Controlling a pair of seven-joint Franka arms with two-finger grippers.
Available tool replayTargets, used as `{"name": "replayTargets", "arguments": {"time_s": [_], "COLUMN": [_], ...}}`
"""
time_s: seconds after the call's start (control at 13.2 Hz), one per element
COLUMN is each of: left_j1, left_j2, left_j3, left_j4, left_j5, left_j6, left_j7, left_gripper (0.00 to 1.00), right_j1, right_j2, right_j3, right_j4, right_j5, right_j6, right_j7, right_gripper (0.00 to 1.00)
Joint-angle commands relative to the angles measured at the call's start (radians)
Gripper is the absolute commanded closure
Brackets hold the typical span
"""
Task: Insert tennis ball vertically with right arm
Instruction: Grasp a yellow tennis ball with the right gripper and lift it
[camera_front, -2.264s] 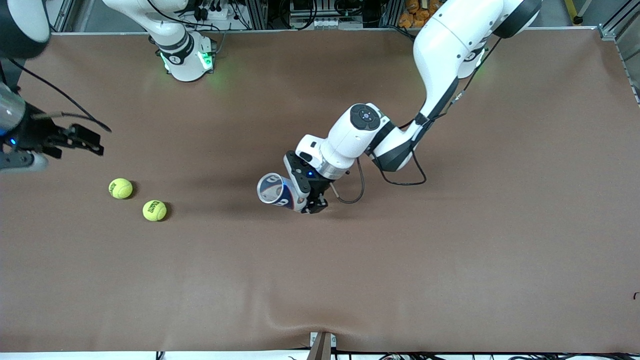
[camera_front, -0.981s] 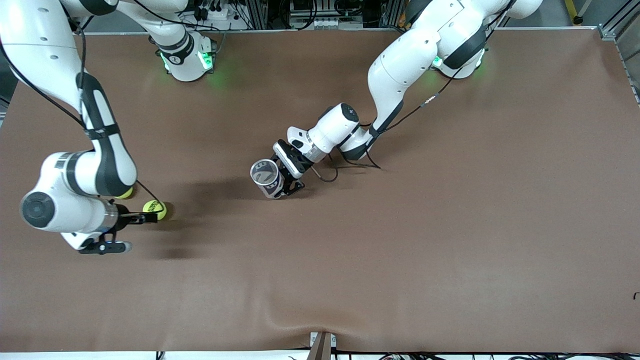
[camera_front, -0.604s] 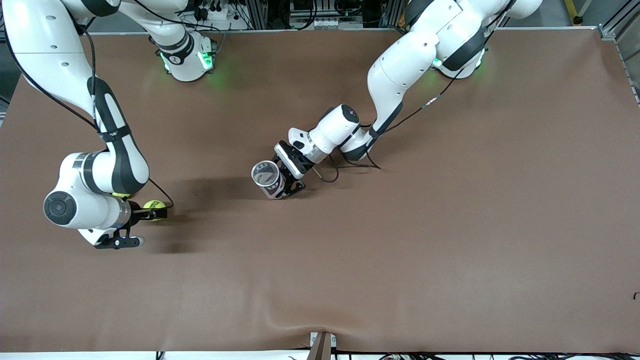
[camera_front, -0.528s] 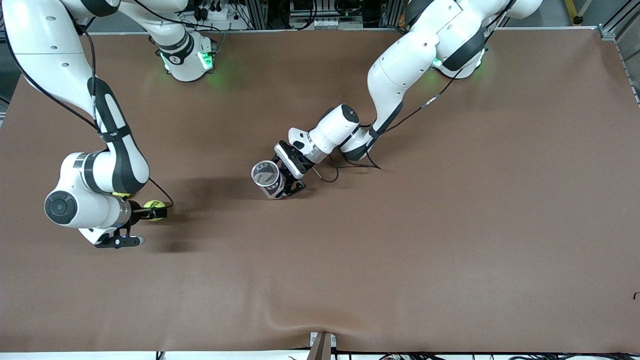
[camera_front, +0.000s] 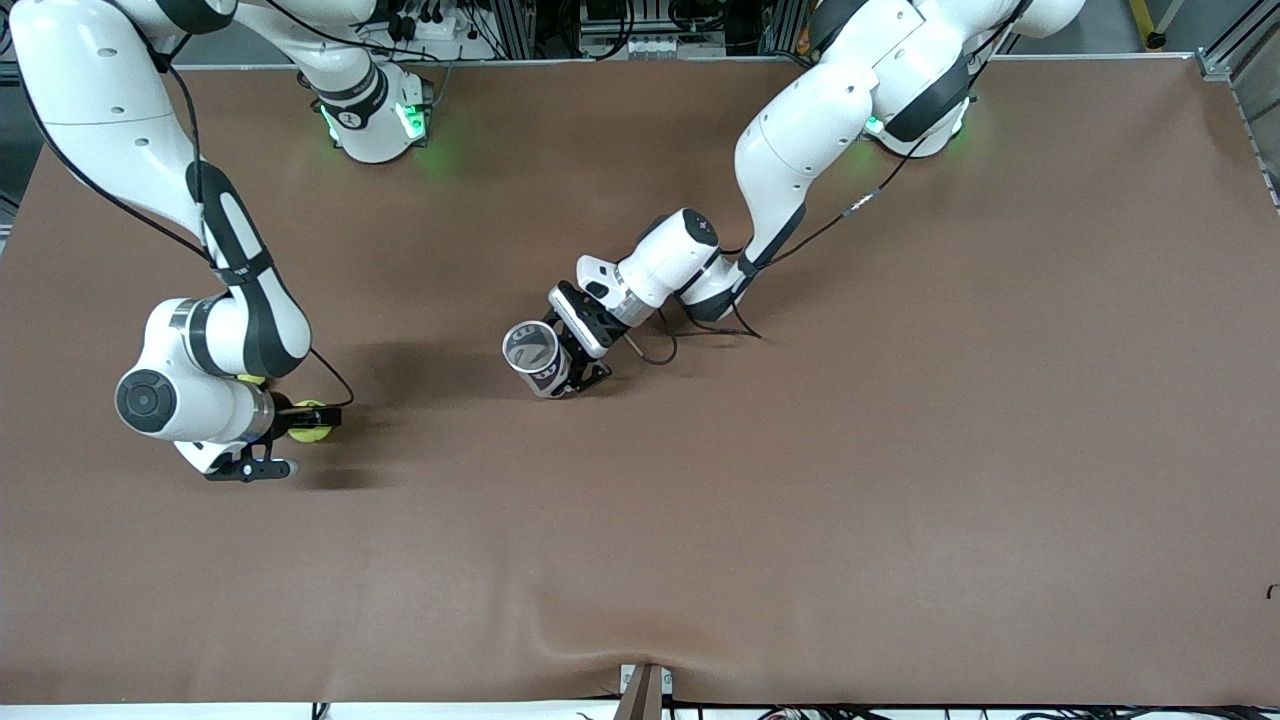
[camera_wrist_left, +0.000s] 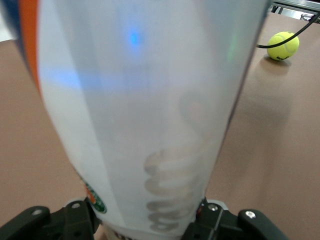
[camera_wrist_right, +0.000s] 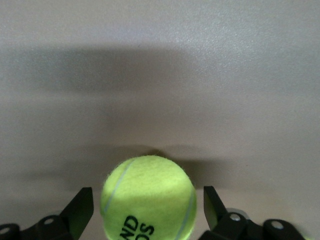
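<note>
1. A brown bench (camera_front: 800, 480) was seen from above, with two white robot arms reaching onto it from their bases along its farther edge.
2. The right gripper (camera_front: 300, 425) was held low at the right arm's end of the bench, with its jaws set around a yellow tennis ball (camera_front: 310, 421) that rested on the bench.
3. In the right wrist view, the tennis ball (camera_wrist_right: 148, 197) was seen centred between the two fingers (camera_wrist_right: 80, 210), with a narrow gap on each side; the jaws were open and had not yet been closed on it.
4. A second ball (camera_front: 252, 380) was only partly seen beside the right arm's wrist, farther from the front camera than the first.
5. The left gripper (camera_front: 575, 365) was held near the middle of the bench, with its jaws closed on a tall white tube (camera_front: 533, 355).
6. The tube was held upright, its long axis vertical and its open mouth facing up, well apart from the ball and near the middle of the bench.
7. The right arm was much the nearer to the ball. It was judged that the ball must first be gripped, then lifted over the tube's mouth and lowered straight down.
</note>
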Motion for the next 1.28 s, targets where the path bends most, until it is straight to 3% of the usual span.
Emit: {"name": "replayTargets", "arguments": {"time_s": [0.0, 0.15, 0.45, 0.6, 0.83, 1.21], "left_j1": [-0.012, -0.012, -0.012, -0.012, -0.012, -0.012], "left_j2": [0.009, 0.009, 0.008, 0.006, 0.005, 0.003], "left_j3": [0.004, 0.004, 0.002, 0.002, 0.002, -0.001], "left_j4": [0.019, 0.019, 0.020, 0.020, 0.023, 0.023], "left_j5": [-0.008, -0.008, -0.008, -0.008, -0.008, -0.008], "left_j6": [0.004, 0.004, 0.004, 0.004, 0.004, 0.004], "left_j7": [-0.007, -0.007, -0.008, -0.007, -0.007, -0.007], "left_gripper": [0.31, 0.31, 0.31, 0.31, 0.31, 0.31], "right_j1": [-0.007, -0.001, 0.076, 0.098, 0.154, 0.364], "right_j2": [-0.036, -0.038, -0.044, -0.070, -0.111, -0.111], "right_j3": [0.015, 0.023, 0.040, 0.063, 0.083, 0.080], "right_j4": [-0.008, 0.082, 0.357, 0.443, 0.474, 0.546], "right_j5": [-0.012, 0.005, 0.018, 0.102, 0.207, 0.233], "right_j6": [-0.014, -0.124, -0.465, -0.580, -0.604, -0.610], "right_j7": [0.007, 0.013, 0.165, 0.258, 0.458, 0.840], "right_gripper": [0.86, 0.99, 1.00, 1.00, 1.00, 1.00]}}
